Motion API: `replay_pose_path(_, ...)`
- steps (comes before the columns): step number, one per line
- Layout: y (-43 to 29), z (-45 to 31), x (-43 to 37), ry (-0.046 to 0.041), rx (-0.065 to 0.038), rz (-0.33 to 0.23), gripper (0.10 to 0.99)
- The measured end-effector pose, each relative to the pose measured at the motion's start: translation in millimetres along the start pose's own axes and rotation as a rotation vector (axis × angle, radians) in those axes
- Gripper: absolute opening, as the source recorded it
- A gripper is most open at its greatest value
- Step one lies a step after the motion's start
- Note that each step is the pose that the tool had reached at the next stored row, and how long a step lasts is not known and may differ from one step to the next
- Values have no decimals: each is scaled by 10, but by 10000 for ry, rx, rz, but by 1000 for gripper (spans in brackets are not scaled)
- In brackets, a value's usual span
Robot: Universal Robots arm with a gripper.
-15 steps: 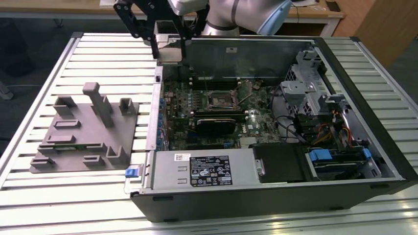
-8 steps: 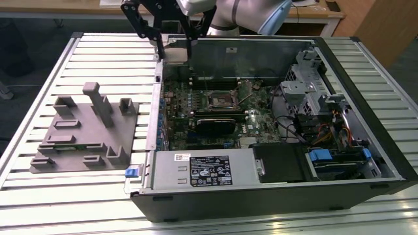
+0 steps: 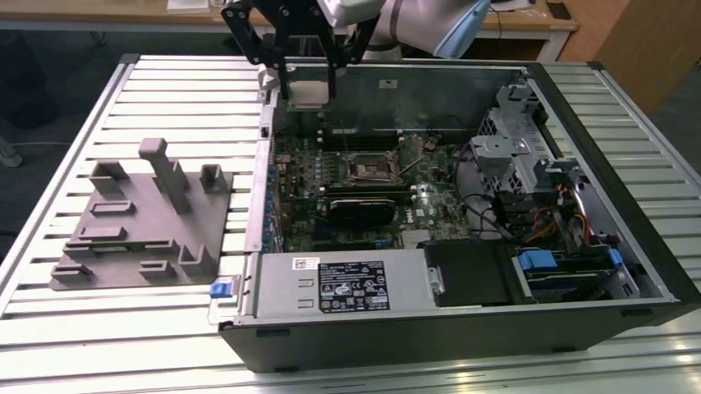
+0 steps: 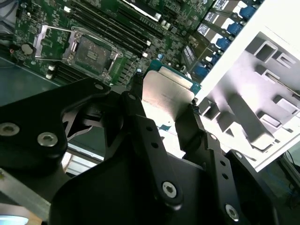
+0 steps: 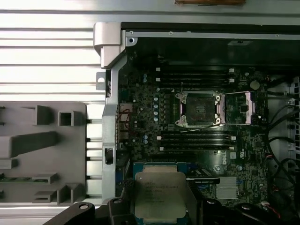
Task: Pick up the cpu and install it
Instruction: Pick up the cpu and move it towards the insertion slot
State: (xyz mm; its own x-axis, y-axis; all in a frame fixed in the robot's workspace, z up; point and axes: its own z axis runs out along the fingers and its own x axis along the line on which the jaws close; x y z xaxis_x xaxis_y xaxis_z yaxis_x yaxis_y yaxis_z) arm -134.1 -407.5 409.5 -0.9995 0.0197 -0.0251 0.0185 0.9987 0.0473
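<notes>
My gripper (image 3: 308, 86) hangs over the far end of the open computer case (image 3: 613, 271), near its corner at the exterior view's left, and is shut on the cpu (image 3: 311, 93). In both wrist views the cpu (image 4: 165, 98) (image 5: 159, 194) is a pale silver square with a green rim, clamped between the two black fingers (image 4: 140, 117). The motherboard socket (image 3: 373, 167) (image 5: 198, 108) (image 4: 89, 49) lies below and apart from the chip. Its metal load plate (image 5: 239, 108) is swung open to one side.
A grey fixture (image 3: 137, 222) (image 5: 42, 154) with upright blocks sits on the slatted table (image 3: 66, 328) beside the case, on the exterior view's left. Inside the case are a black heatsink block (image 3: 367, 209), a power supply (image 3: 340, 283), drive cages (image 3: 526, 156) and cables (image 3: 547, 222).
</notes>
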Motion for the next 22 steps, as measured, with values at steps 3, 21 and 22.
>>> replay_pose_path(3, 0, 4, -32, -1, -1, 0, 529)
replay_pose_path(21, 3, 12, -201, 0, 0, 0, 529)
replay_pose_path(22, 4, 12, -208, 0, 0, 0, 529)
